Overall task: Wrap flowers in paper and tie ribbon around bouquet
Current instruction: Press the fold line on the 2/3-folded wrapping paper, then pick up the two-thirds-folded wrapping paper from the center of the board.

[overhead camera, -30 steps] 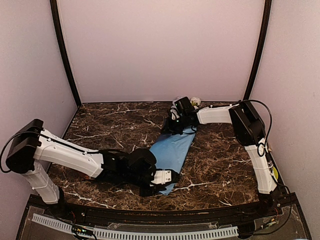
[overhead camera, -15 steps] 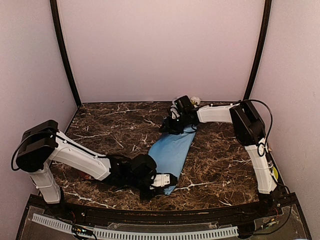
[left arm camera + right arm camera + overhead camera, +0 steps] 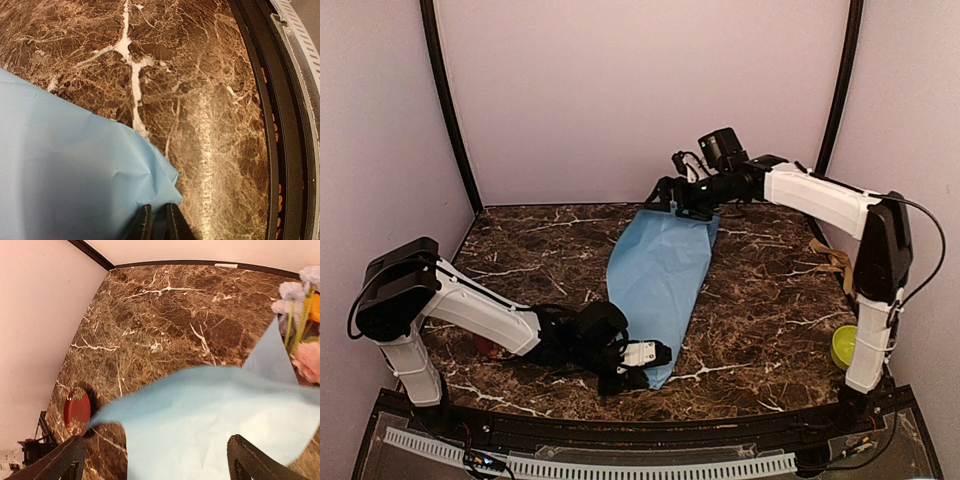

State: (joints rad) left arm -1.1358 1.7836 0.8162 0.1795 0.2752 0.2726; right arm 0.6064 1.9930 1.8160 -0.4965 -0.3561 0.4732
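Right fingers [image 3: 247,457] now spread, paper [image 3: 660,270] raised wider

Far-left table [image 3: 540,240] lies open; paper [image 3: 660,275] spans middle.

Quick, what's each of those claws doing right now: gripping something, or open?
Left gripper: closed, pinching the near tip of the paper.
Right gripper: open, jaws wide apart, gripping nothing, over the paper's far end.
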